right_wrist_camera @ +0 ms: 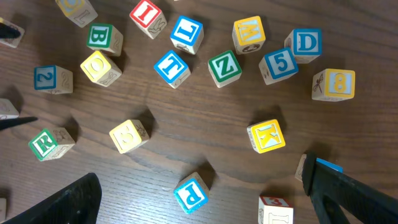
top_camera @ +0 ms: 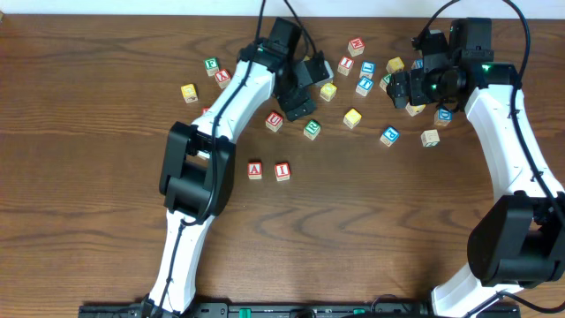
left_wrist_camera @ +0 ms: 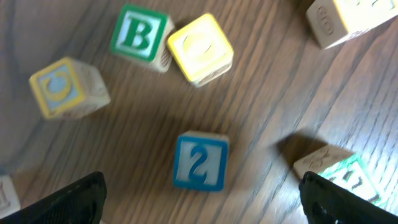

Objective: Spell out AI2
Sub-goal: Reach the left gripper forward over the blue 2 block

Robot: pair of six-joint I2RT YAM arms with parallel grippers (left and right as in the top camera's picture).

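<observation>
Row: two blocks, A [top_camera: 254,170] beside I [top_camera: 282,170]
2 [left_wrist_camera: 200,160]: one, loose
Left gripper [left_wrist_camera: 200,199]: spread above 2
Right gripper [right_wrist_camera: 200,177]: spread, empty

Tabletop [top_camera: 371,230]: dark brown wood, with the grain running left to right in the overhead view and diagonally in both wrist views. It fills nearly the whole field. A pale strip [top_camera: 35,5] shows beyond the far edge at upper left. Lighting is even and diffuse, with a faint sheen on the wood.
</observation>
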